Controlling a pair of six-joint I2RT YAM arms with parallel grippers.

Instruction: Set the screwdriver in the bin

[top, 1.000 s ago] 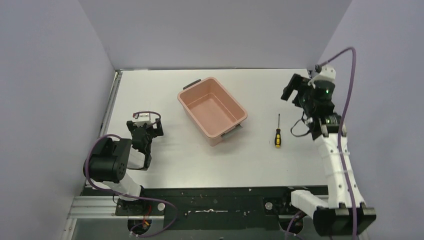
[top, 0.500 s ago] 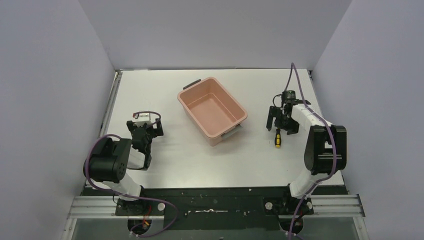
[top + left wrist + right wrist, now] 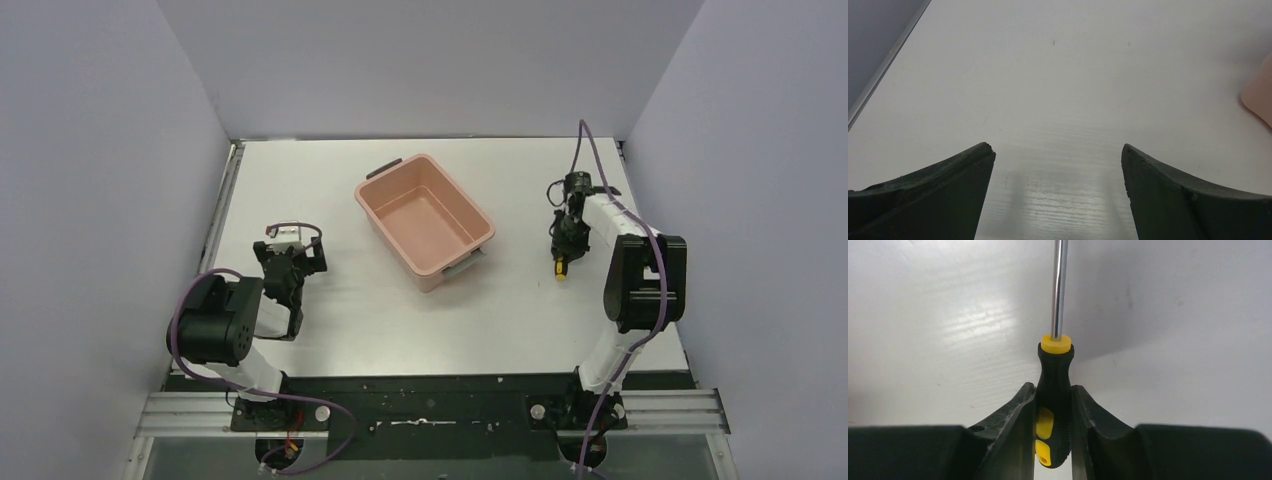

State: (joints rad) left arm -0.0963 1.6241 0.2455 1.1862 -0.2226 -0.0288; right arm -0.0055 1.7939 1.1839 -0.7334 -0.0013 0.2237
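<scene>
The screwdriver [image 3: 1054, 390] has a yellow-and-black handle and a thin metal shaft pointing away from the camera in the right wrist view. My right gripper [image 3: 1053, 390] is shut on its handle, both fingers pressed against the sides, just above the white table. From above, the right gripper [image 3: 563, 245] stands right of the bin, and only the screwdriver's [image 3: 560, 268] yellow end shows beneath it. The salmon-pink bin [image 3: 480, 213] sits mid-table, empty. My left gripper [image 3: 1058, 152] is open over bare table at the left [image 3: 285, 262].
A corner of the bin [image 3: 1260, 95] shows at the right edge of the left wrist view. Grey walls enclose the table on three sides. The table's left edge has a metal strip [image 3: 225, 205].
My right arm swung down from the far right to the screwdriver and its fingers closed on the handle. The left arm stayed still.
</scene>
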